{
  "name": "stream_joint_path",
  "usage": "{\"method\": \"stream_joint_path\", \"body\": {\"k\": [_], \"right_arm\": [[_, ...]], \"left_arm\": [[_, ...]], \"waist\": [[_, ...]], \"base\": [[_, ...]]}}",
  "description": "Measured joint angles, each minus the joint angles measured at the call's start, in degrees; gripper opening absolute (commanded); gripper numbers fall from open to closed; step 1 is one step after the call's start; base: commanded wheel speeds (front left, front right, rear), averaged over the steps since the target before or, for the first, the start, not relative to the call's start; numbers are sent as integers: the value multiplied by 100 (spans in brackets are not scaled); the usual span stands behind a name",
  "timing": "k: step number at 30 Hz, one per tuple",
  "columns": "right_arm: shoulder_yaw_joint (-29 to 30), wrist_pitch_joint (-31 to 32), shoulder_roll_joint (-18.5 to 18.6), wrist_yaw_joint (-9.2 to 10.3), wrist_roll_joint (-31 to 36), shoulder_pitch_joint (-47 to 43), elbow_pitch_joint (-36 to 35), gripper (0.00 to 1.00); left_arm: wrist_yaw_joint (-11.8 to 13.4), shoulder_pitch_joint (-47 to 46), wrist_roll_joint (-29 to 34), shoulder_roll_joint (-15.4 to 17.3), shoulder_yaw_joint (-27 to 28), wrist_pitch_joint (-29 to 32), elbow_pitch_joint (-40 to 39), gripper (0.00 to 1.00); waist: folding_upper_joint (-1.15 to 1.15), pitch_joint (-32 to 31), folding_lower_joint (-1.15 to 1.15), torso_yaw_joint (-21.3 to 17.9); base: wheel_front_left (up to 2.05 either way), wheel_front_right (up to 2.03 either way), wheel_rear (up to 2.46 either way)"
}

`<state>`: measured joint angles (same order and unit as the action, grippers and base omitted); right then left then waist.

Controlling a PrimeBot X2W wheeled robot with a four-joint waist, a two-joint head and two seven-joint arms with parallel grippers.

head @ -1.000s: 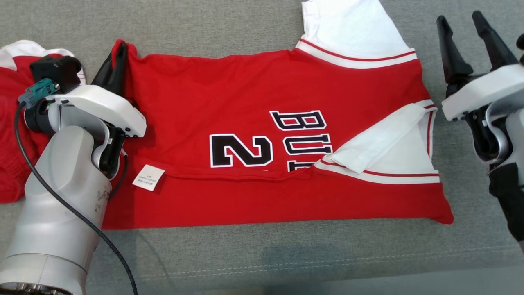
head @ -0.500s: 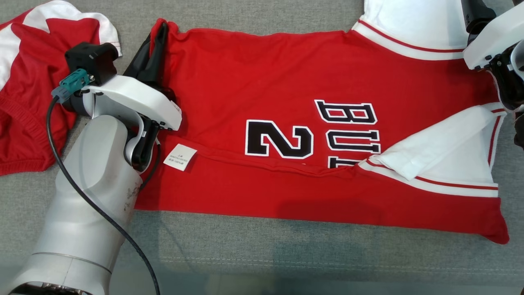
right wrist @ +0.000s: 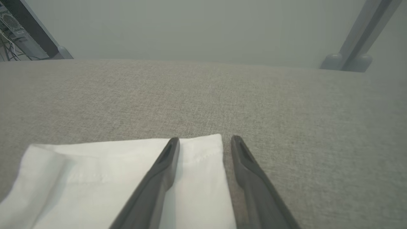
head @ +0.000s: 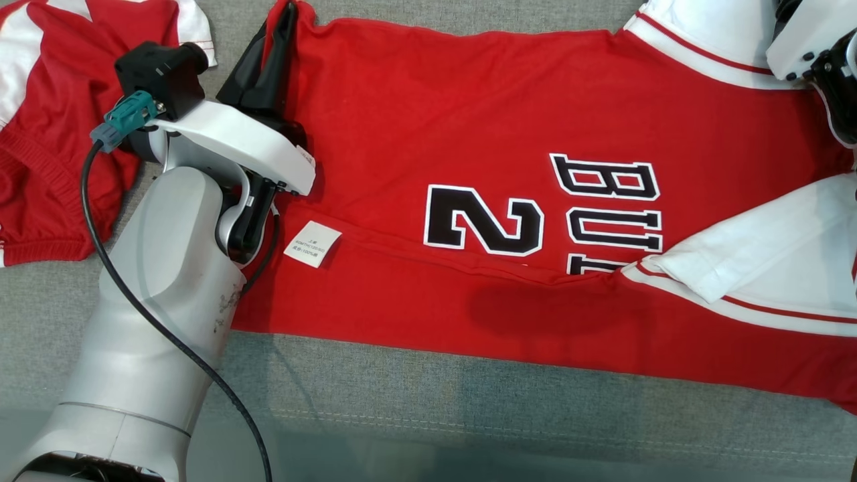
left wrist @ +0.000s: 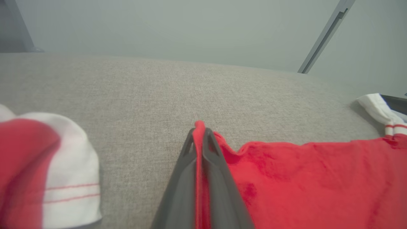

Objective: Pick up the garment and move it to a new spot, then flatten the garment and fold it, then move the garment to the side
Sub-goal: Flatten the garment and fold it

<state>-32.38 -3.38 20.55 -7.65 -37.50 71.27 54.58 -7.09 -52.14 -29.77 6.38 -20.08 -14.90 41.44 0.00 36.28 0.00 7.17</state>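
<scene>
The garment (head: 469, 134) is a red jersey with black lettering and white sleeves, spread across the grey fabric surface with its near hem folded up. My left gripper (head: 286, 12) is shut on its far left corner, and the red cloth (left wrist: 318, 178) runs between the closed left gripper (left wrist: 199, 131) tips. My right gripper (right wrist: 205, 140) is open over the outer edge of the far white sleeve (right wrist: 95, 178). One finger lies on the sleeve, the other just past its edge. In the head view the right wrist housing (head: 803, 40) sits at the top right.
A second red and white garment (head: 40, 134) lies bunched at the far left, close to my left arm, and is seen as the cloth (left wrist: 47, 178) beside the left fingers. A white label (head: 313, 244) sticks out of the fold. The surface's seam (head: 469, 428) runs along the front.
The head camera has shifted, so most of the scene sits further right and higher. My right gripper has moved from beside the jersey to over its far white sleeve. The left grip is unchanged.
</scene>
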Motion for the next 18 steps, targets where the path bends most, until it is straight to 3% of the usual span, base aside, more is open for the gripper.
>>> {"method": "stream_joint_path", "body": {"k": [1,3,8,18], "right_arm": [[-29,54,1,0,-45,29,15,73],[-119,118,2,0,-148,102,46,57],[-212,160,2,-1,-347,169,145,0],[-375,-446,46,0,-993,35,-204,0]], "left_arm": [[1,0,0,0,0,-1,-10,0],[0,-4,0,7,0,-1,-22,0],[1,-12,0,10,-2,-9,-19,0],[0,32,-8,69,51,-7,108,0]], "waist": [[0,16,0,2],[0,45,0,2],[0,39,0,-4],[0,-173,0,-119]], "base": [[0,0,0],[0,0,0],[0,0,0],[0,0,0]]}}
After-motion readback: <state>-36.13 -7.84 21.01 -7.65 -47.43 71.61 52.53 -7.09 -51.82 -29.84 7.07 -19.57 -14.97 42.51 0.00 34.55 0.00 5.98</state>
